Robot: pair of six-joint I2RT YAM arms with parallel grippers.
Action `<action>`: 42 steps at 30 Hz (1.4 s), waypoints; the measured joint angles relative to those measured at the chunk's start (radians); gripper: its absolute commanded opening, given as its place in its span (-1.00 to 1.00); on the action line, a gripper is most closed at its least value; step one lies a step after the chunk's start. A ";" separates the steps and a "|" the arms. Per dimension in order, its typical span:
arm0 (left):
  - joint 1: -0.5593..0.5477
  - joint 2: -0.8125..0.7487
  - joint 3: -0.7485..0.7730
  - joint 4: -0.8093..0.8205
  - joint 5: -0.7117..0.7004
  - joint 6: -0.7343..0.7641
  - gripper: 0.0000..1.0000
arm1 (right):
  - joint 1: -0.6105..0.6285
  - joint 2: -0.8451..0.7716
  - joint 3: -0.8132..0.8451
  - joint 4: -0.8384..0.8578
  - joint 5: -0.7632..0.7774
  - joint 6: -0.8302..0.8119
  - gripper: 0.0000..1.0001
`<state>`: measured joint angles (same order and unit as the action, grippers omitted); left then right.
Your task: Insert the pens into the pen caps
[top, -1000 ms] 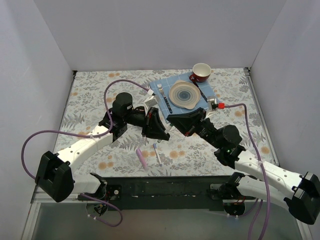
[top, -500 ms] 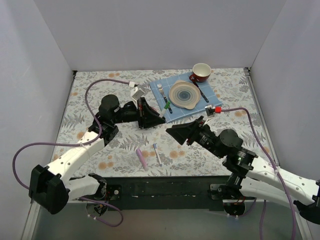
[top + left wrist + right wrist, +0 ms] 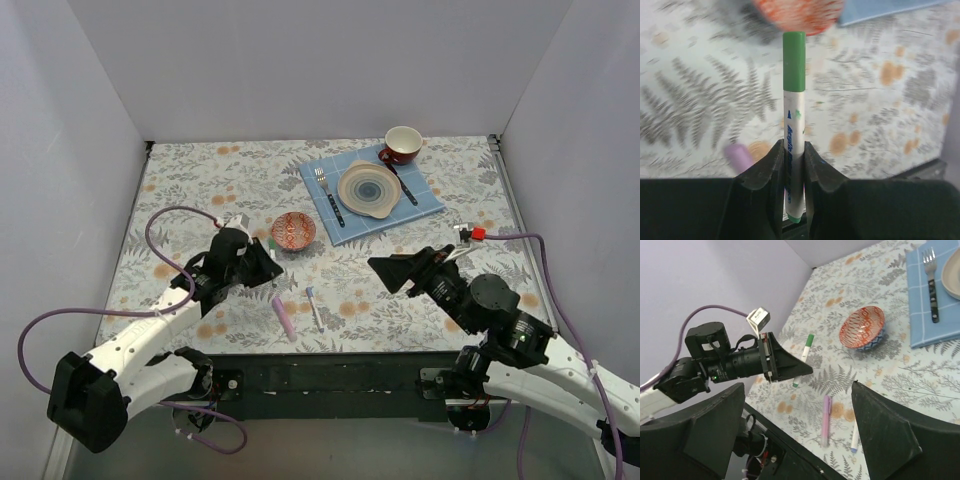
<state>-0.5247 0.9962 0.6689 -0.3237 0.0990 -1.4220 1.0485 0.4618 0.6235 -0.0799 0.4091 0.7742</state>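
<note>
My left gripper [image 3: 793, 145] is shut on a white pen [image 3: 793, 135] with a green cap [image 3: 794, 60] pushed onto its far end. In the top view the left gripper [image 3: 264, 262] hovers left of centre, and the green pen [image 3: 271, 244] sticks out toward the bowl. A lilac-pink pen [image 3: 284, 315] [image 3: 826, 420] lies near the front edge. It looks to be all one colour with its cap on. Beside it lies a white pen with a blue tip [image 3: 314, 307] [image 3: 855, 437]. My right gripper [image 3: 392, 272] [image 3: 797, 386] is open and holds nothing, right of both pens.
A small red patterned bowl [image 3: 293, 230] [image 3: 862, 329] stands just beyond the left gripper. At the back right is a blue mat [image 3: 425, 200] with a plate [image 3: 369, 188], fork [image 3: 322, 182], dark-handled cutlery [image 3: 405, 186] and a red cup [image 3: 402, 144]. White walls enclose the table.
Both arms have drawn apart, away from the middle. The left gripper carried the green pen left. The right gripper has opened. The bowl now shows.
</note>
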 measured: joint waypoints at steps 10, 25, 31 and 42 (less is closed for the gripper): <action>0.000 -0.007 -0.154 -0.143 -0.214 -0.225 -0.97 | 0.000 0.030 -0.032 -0.101 0.061 -0.022 0.89; 0.000 0.035 -0.245 -0.117 -0.177 -0.311 -0.19 | 0.000 0.091 -0.067 -0.090 0.058 -0.021 0.89; -0.001 -0.002 -0.229 -0.196 -0.189 -0.329 -0.07 | 0.000 0.133 -0.067 -0.075 0.058 -0.027 0.92; -0.001 -0.185 0.099 -0.089 -0.165 0.064 0.72 | 0.000 0.254 0.025 -0.131 0.045 -0.102 0.97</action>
<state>-0.5255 0.8108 0.7677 -0.4122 -0.0658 -1.3582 1.0485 0.7158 0.6487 -0.2111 0.4538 0.6724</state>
